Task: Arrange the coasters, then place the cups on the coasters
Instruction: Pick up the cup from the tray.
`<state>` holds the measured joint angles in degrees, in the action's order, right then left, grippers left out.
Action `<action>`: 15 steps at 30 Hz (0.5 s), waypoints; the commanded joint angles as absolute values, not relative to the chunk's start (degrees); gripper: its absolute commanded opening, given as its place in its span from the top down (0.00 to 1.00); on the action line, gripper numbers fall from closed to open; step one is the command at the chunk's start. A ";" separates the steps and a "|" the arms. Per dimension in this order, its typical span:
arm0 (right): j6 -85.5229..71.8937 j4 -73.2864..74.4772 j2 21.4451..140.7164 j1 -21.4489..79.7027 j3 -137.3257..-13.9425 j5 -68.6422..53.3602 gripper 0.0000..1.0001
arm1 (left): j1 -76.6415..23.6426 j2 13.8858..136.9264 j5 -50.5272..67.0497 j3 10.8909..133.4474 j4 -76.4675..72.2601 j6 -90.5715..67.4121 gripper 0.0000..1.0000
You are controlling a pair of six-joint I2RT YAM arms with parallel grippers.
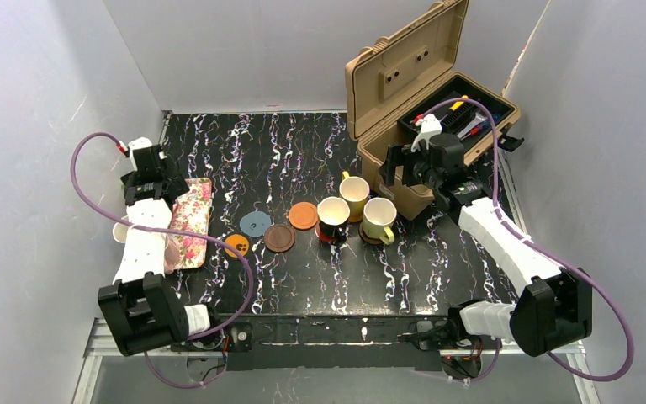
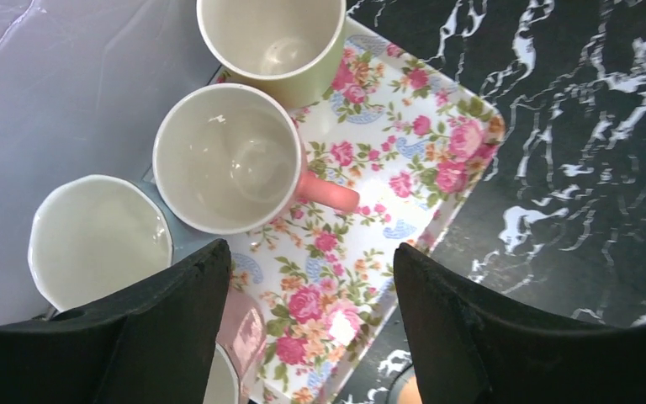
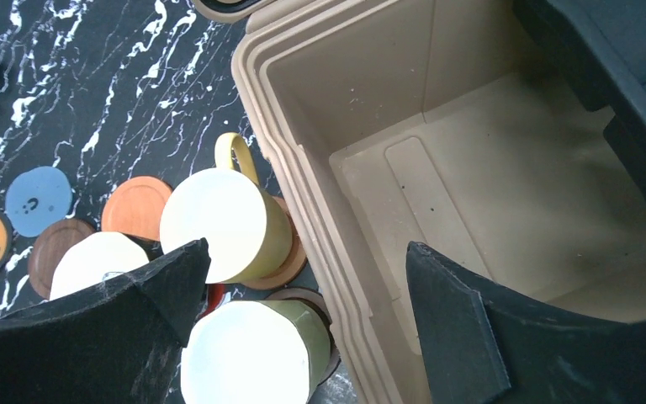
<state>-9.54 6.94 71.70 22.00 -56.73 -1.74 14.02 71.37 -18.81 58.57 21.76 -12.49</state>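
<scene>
Left gripper [image 2: 311,263] over the floral tray [image 2: 437,160], right gripper [image 3: 307,252] over the open tan case [image 3: 471,194], both spread wide and holding nothing!
Four cups [image 2: 223,160] crowd the tray's wall side. Mid-table, three more stand on coasters [image 1: 304,215] close by the case, with four coasters bare beside them. Black white-veined table [image 1: 244,151], pale grey walls [image 1: 261,50].

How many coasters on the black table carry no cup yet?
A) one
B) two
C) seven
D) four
D: four coasters lie bare in the top view, namely the grey-blue coaster, the orange-brown coaster, the dark brown coaster and the orange coaster with a dark mark.
</scene>
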 commanded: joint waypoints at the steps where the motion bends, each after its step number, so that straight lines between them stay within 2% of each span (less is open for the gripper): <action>1: -11.61 2.91 69.78 19.47 -55.31 -9.55 0.05 | 15.12 74.02 -23.25 59.19 20.06 -7.95 0.34; 6: -12.03 2.23 69.83 18.63 -54.61 -10.81 0.06 | 15.99 79.10 -22.68 60.40 19.06 -5.59 0.45; 9: -12.34 1.96 69.91 18.39 -54.26 -11.15 0.06 | 16.38 82.27 -22.85 61.34 19.26 -4.86 0.47; 15: -13.20 1.46 70.55 17.92 -53.78 -11.55 0.06 | 16.70 86.62 -19.68 62.98 21.34 -5.57 0.64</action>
